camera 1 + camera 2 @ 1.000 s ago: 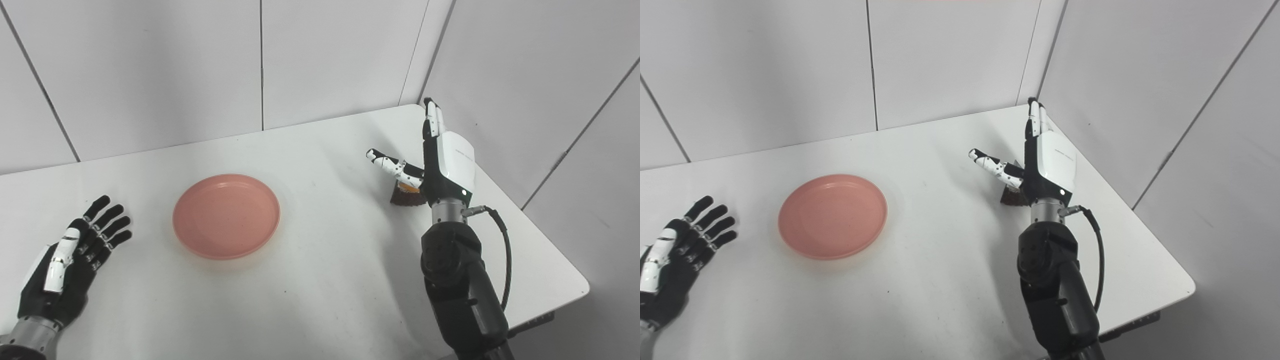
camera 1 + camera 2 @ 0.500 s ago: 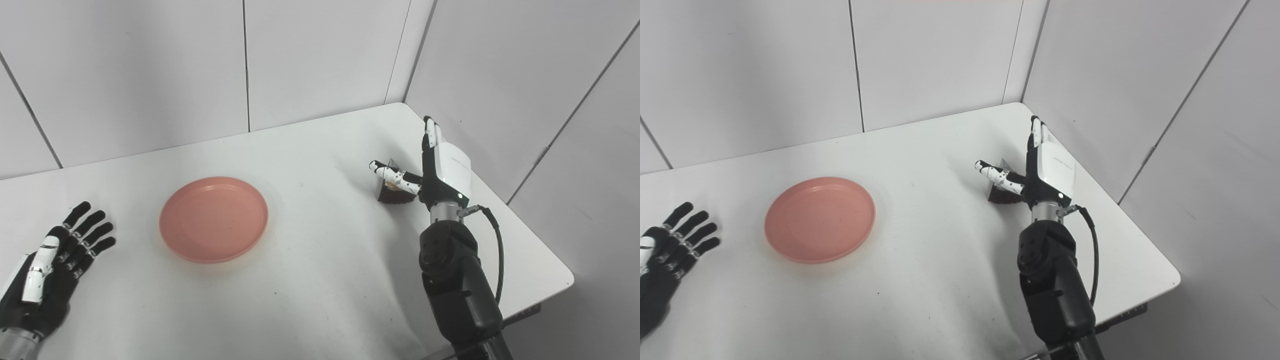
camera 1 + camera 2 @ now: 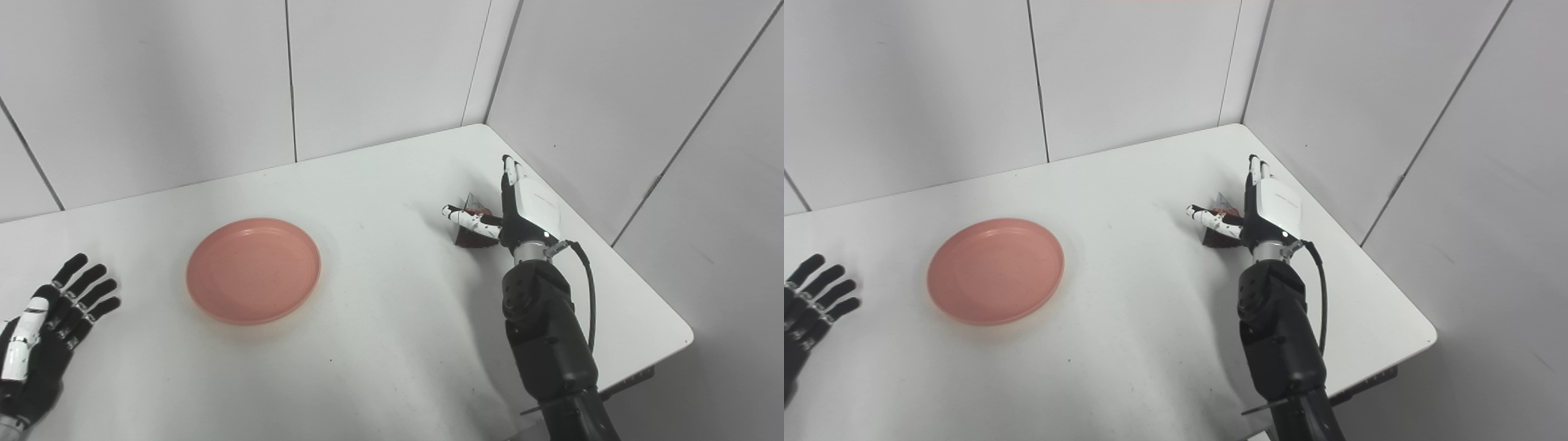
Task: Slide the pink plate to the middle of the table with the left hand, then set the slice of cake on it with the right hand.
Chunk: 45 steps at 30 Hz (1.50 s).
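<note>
The right hand (image 3: 523, 208) has a flat white plastic cover on its back, black fingers, and a thumb with white and black parts. Its silver metal wrist joins a thick black arm (image 3: 551, 343). A thin black cable (image 3: 589, 306) loops beside it. The left hand (image 3: 43, 343) is black with one white strip.

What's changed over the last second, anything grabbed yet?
The camera shifted, so the whole scene moved in frame. The right hand has closed in beside the slice of cake, fingers apart, no grip visible. The pink plate and the open left hand stayed put.
</note>
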Each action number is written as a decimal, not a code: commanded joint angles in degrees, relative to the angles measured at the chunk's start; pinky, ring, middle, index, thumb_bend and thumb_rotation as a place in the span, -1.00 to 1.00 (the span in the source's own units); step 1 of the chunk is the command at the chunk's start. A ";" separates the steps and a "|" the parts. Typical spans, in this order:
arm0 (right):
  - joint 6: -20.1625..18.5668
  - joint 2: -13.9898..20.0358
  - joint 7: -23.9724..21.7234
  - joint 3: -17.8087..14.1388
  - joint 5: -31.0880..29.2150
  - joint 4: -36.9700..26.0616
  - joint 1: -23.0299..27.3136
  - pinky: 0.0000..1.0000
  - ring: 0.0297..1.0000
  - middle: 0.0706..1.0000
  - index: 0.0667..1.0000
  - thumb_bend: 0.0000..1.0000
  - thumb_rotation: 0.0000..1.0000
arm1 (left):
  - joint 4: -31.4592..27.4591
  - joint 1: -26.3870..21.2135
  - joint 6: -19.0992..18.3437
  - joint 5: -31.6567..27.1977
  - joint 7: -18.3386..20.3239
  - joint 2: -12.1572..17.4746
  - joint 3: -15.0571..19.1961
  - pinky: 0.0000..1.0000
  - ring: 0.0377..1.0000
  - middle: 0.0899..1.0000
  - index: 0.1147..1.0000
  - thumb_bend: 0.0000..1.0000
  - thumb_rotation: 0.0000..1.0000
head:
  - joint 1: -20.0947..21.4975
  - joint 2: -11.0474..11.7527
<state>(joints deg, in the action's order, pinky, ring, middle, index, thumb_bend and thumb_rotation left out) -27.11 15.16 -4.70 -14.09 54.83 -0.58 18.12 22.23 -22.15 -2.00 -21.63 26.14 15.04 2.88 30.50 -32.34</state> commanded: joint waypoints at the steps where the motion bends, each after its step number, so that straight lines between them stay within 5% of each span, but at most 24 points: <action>1: 0.19 1.10 0.17 -0.08 1.43 -0.61 1.69 0.71 0.92 0.99 1.00 1.00 0.43 | 3.85 5.27 -5.66 1.61 -0.90 0.26 -0.92 0.68 0.74 0.78 0.76 -0.13 0.80 | -0.09 -0.20; 8: 0.20 2.16 -0.54 1.25 2.40 2.33 3.13 0.84 0.94 0.98 1.00 1.00 0.39 | 2.76 5.63 -6.02 1.75 -1.28 0.27 -1.02 0.67 0.73 0.76 0.74 -0.12 0.83 | -0.18 -0.63; 22: 0.19 2.33 -4.50 0.97 3.49 4.61 4.23 0.81 0.92 0.96 0.98 1.00 0.35 | 1.53 5.91 -6.66 1.62 -1.32 0.33 -1.14 0.67 0.73 0.76 0.75 -0.12 0.81 | -0.51 -1.38; 32: 0.19 1.47 -11.21 -1.26 10.90 3.88 5.01 0.49 0.74 0.82 0.89 0.98 0.08 | 0.19 6.28 -7.48 1.53 -1.69 0.32 -1.22 0.68 0.73 0.77 0.75 -0.13 0.79 | -0.72 -2.07; 34: 0.19 1.48 -12.23 -1.79 12.54 3.73 5.17 0.20 0.49 0.60 0.72 0.94 -0.13 | -0.21 6.42 -7.40 1.71 -1.64 0.43 -1.37 0.68 0.73 0.77 0.76 -0.13 0.81 | -0.72 -2.14; 37: 0.19 1.45 -13.22 -2.74 12.66 2.76 5.20 0.09 0.39 0.50 0.61 0.90 -0.29 | -0.41 6.49 -7.21 1.85 -1.53 0.50 -1.53 0.68 0.73 0.77 0.76 -0.13 0.81 | -0.72 -2.14; 39: 0.19 1.94 -14.10 -2.67 11.89 1.60 4.86 -0.31 -0.15 0.02 0.30 0.71 -0.63 | -0.64 6.56 -7.48 1.61 -1.53 0.53 -1.50 0.68 0.74 0.78 0.77 -0.13 0.80 | -0.73 -2.52; 41: 0.19 2.29 -14.98 -2.66 11.55 0.93 4.59 -0.40 -0.25 -0.09 0.20 0.65 -0.72 | -0.92 6.65 -7.74 1.51 -1.66 0.51 -1.47 0.68 0.74 0.78 0.77 -0.13 0.79 | -0.72 -2.57; 43: 0.19 2.40 -15.78 -2.83 11.52 0.98 4.57 -0.43 -0.29 -0.15 -0.02 0.20 -0.72 | -0.94 6.66 -7.80 1.38 -1.60 0.50 -1.44 0.68 0.74 0.78 0.76 -0.13 0.79 | -0.67 -2.66; 45: 0.19 2.44 -15.86 -2.88 11.14 1.29 4.55 -0.44 -0.34 -0.19 -0.09 0.06 -0.74 | -0.69 6.58 -7.64 1.19 -1.24 0.56 -1.45 0.68 0.74 0.78 0.77 -0.14 0.80 | -0.66 -2.73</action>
<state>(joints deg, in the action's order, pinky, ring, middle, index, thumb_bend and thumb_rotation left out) -27.10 16.09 -20.67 -16.42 66.07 1.60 22.03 18.38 -19.83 -3.05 -21.60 25.44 15.26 2.53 29.88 -35.16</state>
